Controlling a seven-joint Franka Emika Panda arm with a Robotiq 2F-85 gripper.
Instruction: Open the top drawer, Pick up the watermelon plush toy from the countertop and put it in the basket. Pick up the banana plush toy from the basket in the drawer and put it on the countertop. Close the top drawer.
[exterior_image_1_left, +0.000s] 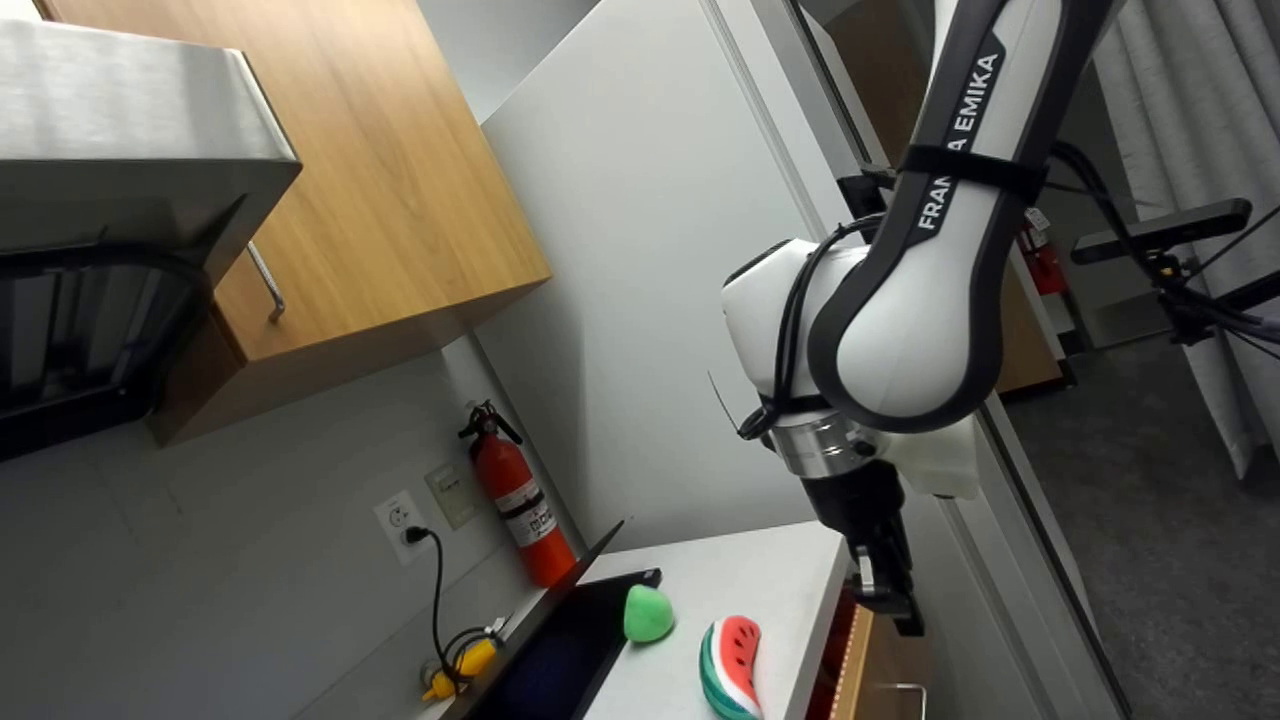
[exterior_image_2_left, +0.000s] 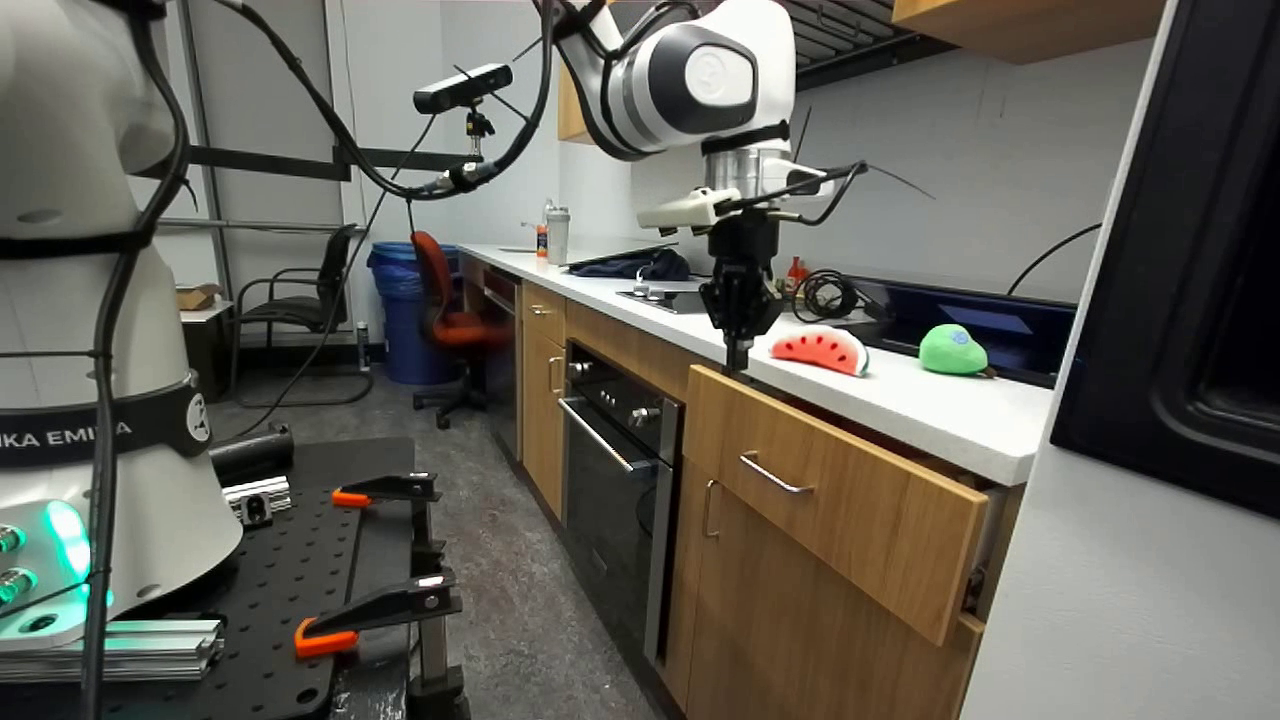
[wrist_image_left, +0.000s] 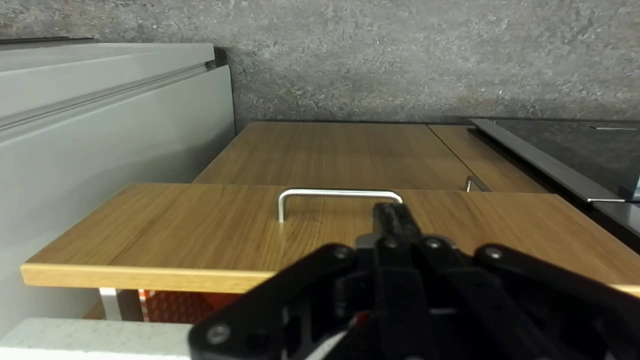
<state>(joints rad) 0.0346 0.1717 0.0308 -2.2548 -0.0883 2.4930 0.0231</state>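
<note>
Pincer (exterior_image_2_left: 737, 355): fingers together. Top drawer (exterior_image_2_left: 860, 500): wood, near the pincer, stands partly open. Basket (wrist_image_left: 185, 306): red, mostly hidden, sits in the drawer. Watermelon plush toy (exterior_image_2_left: 818, 349): lies on the white counter (exterior_image_2_left: 920, 405). Green plush toy (exterior_image_2_left: 948, 350): sits farther back. Fire extinguisher (exterior_image_1_left: 520, 500): by the wall.

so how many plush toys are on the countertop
2 on the countertop: the watermelon plush toy nearer the partly open drawer, and a green plush toy farther from it. More may be hidden in the drawer, since little of its inside shows.
</note>
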